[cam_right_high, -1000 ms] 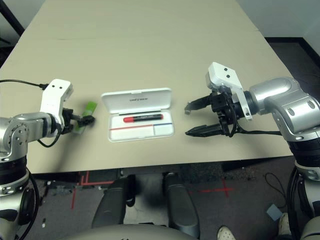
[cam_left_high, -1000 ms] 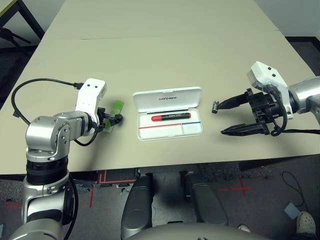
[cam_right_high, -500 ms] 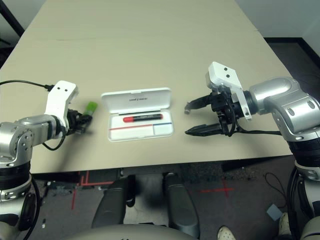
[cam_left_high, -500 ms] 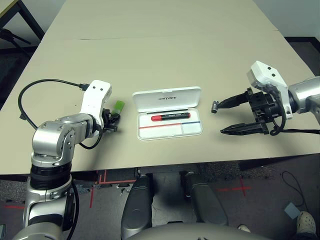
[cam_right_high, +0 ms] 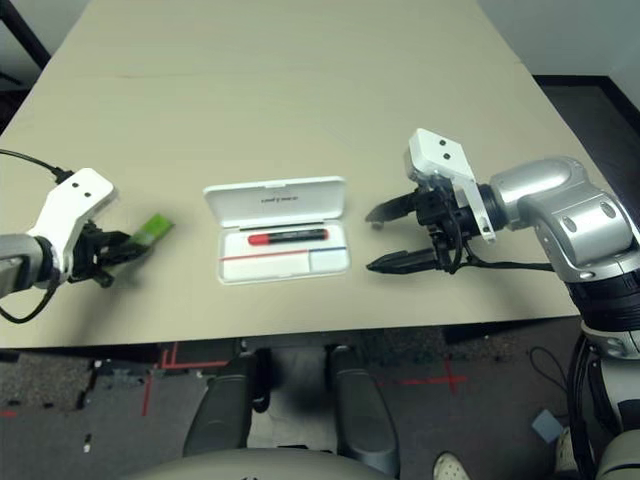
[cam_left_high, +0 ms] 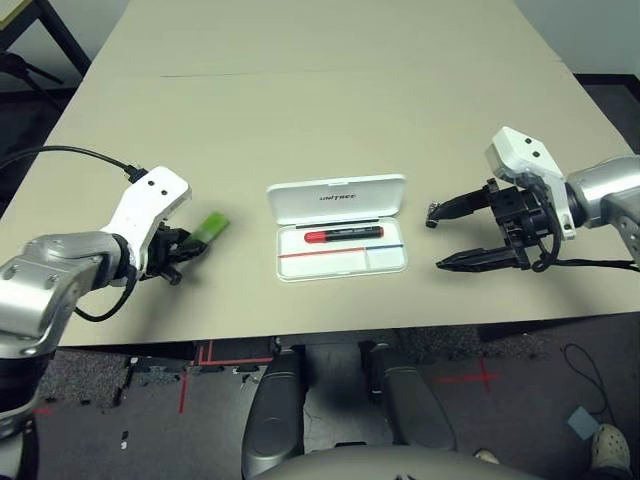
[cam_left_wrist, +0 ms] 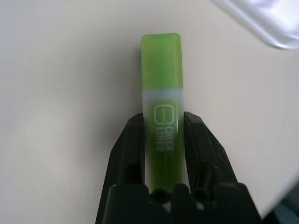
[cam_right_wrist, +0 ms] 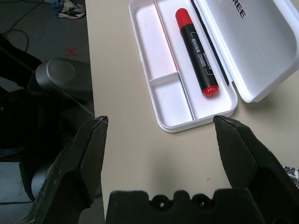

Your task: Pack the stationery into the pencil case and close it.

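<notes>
Left gripper (cam_left_wrist: 163,135): nearest the table's front edge on the far left, its black fingers clamped on the white end of the lime-green stick (cam_left_high: 210,227), whose green end juts out toward the case.

Grip risk: the hold sits at one end only (the long free end could swing or slide out if the arm turns fast), and a dropped stick would land on bare table well left of the case.

Right gripper (cam_left_high: 452,236): to the right of the case, jaws wide apart and holding nothing, one finger nearer the front edge, the other farther back.

Pencil case (cam_left_high: 340,262): mid-table, open, tray toward the robot and lid (cam_left_high: 336,199) laid back on the far side; red and blue lines run along the tray.

Marker (cam_left_high: 343,235): red-and-black, already lying in the tray's far channel, just beside the hinge.

Placement risk: the stick must go into the near part of the tray; set across the inner divider or over the rim, it would likely stop the lid from shutting flat.

Small dark piece (cam_left_high: 432,212): on the table just right of the lid, touching or nearly touching the tip of the right gripper's far finger (contact cannot be judged).

Pickup risk: a piece that small could be nudged away or skid across the table (cam_left_high: 320,90) if the fingers close off-centre.
</notes>
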Action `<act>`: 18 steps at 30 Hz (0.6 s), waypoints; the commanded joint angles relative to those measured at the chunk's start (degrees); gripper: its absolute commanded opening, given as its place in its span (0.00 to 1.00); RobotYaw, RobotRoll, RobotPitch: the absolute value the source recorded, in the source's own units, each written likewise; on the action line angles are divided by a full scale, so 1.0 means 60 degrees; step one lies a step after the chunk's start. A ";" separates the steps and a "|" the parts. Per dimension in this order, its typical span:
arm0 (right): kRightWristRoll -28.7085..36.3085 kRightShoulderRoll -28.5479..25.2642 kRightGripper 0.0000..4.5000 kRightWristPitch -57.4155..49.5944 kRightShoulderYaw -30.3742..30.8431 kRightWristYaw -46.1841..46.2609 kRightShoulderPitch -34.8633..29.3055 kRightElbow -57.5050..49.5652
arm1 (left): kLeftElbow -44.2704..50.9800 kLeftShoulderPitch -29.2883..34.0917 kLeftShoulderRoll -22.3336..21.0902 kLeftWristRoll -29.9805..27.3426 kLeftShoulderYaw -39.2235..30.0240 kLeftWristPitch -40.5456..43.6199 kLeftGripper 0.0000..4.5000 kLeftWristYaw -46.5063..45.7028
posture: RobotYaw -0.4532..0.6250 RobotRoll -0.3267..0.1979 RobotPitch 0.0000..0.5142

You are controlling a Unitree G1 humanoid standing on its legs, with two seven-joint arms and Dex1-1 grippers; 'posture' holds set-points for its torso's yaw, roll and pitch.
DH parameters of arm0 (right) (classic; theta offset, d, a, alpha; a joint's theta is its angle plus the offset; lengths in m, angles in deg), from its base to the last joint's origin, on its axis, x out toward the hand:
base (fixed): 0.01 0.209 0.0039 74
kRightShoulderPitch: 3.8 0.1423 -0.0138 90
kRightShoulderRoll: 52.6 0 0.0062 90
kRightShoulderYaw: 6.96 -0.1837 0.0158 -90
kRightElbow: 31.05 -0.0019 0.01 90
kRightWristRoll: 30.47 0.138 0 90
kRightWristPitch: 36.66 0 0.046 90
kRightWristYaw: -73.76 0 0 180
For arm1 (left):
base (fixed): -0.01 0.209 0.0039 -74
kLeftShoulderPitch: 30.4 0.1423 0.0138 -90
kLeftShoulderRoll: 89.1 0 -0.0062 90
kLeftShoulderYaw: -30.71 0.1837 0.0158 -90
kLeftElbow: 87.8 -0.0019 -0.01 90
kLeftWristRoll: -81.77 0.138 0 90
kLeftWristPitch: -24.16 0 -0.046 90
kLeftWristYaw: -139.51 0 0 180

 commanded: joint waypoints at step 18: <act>-0.0519 0.0095 1.00 0.0460 0.0207 -0.0414 0.0205 0.0444 | 0.0933 -0.3322 0.0855 0.1312 0.3459 -0.2674 0.24 0.1858 | 0.51 0.62 0.42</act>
